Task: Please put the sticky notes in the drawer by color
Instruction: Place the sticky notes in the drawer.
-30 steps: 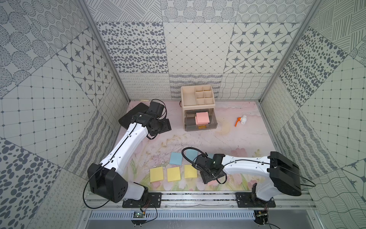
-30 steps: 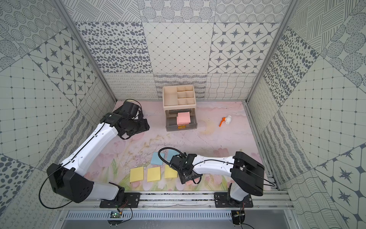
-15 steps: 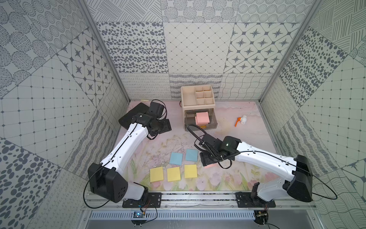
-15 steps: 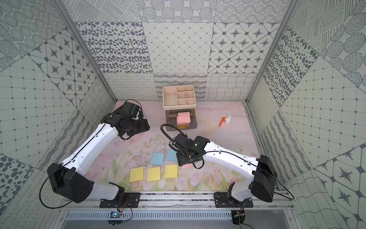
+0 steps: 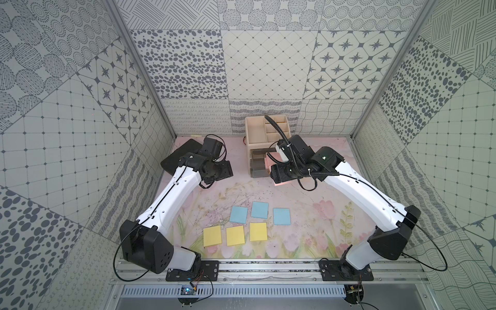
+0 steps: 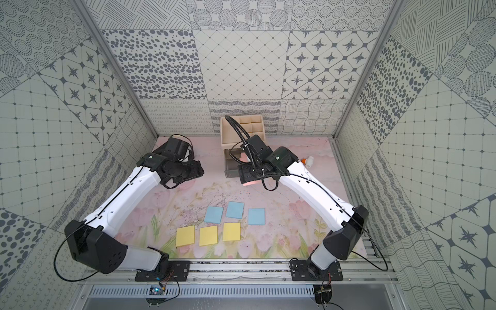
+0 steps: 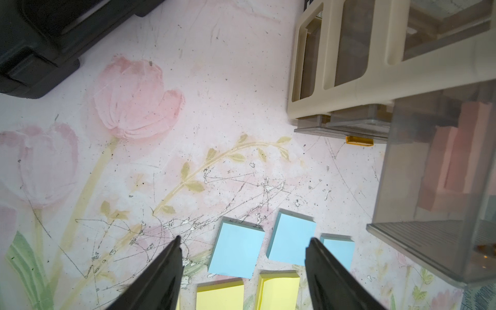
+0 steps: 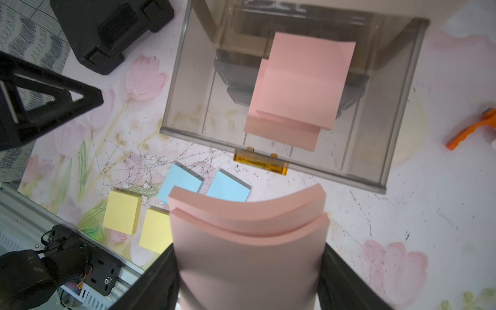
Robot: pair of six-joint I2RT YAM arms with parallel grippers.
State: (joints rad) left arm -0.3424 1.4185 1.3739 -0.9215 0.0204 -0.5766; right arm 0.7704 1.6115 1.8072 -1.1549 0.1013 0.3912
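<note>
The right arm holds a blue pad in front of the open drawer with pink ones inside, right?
No: the pad in the right end effector is pink, not blue, as the right wrist view shows. The open drawer does hold pink pads.

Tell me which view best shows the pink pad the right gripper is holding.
Right wrist: the pink pad fills the foreground, bowed between the jaws of the right gripper. Both top views show only a pink sliver of it under the wrist. The left wrist view misses it.
</note>
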